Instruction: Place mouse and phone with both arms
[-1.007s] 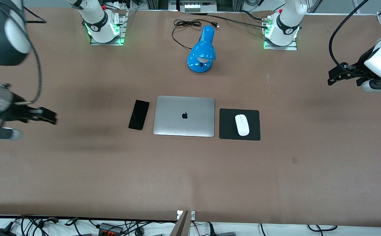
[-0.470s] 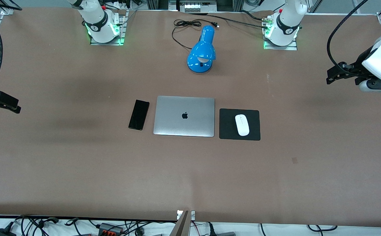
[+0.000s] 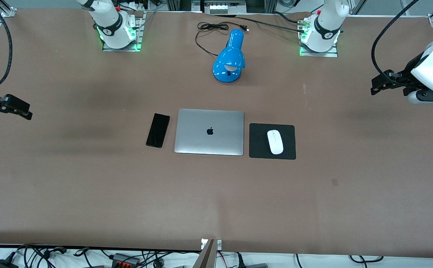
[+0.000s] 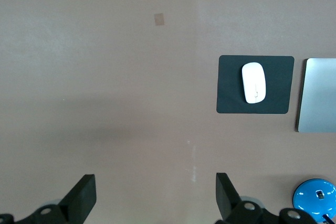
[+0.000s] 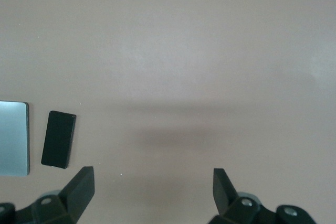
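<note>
So the mouse (image 3: 275, 142) is sitting on the black mat (image 3: 259, 149), right beside the closed laptop (image 3: 209, 131) toward the left arm's end of the table. The phone (image 3: 158, 130) lies flat just beside the laptop toward the right arm's end. Both look like they're where they belong.

Left gripper (image 3: 379, 85) hangs over bare table well apart from the mat, fingers (image 4: 83, 199) spread wide with nothing between them. Right gripper (image 3: 19, 108) is the same deal over its own end of the table — fingers (image 5: 81, 185) apart, empty, well away from the phone.

Handling guesses: the mouse is probably light and stiff, but the shell is smooth and curved, so I'd pinch it across the narrow width at the middle (pads may slide toward the ends otherwise). The phone is the tricky one — thin, glossy, flat against the table, barely any edge to catch. Best bet is squeezing the two long sides near the middle, gently, since the glass face won't like a hard knock.
</note>
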Robot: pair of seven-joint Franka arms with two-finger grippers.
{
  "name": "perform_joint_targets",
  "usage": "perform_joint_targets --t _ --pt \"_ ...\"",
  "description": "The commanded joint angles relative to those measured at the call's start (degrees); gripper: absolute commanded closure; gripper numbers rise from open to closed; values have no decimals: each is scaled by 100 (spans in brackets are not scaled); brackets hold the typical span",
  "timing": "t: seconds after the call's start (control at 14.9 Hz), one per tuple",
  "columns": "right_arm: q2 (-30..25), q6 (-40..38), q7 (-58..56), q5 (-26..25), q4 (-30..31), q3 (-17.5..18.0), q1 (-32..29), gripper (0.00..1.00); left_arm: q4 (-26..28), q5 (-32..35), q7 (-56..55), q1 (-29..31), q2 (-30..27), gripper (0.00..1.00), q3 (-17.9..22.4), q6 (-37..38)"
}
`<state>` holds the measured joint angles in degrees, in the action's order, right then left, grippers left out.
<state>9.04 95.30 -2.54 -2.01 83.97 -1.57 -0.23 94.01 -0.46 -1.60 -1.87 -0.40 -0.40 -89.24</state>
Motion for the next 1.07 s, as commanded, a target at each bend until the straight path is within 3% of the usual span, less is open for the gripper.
perform_joint_targets --t 0.0,0.54,1.01 --pt "-376 340 -98 52 620 -54 50 0 -67 116 28 -24 4 0 -39 74" --pt "-1324 445 -80 245 1779 -72 32 0 -67 116 46 -6 13 0 -39 56" --pt "-1466 357 -19 193 1737 -63 41 0 -50 55 28 29 65 0 -30 275"
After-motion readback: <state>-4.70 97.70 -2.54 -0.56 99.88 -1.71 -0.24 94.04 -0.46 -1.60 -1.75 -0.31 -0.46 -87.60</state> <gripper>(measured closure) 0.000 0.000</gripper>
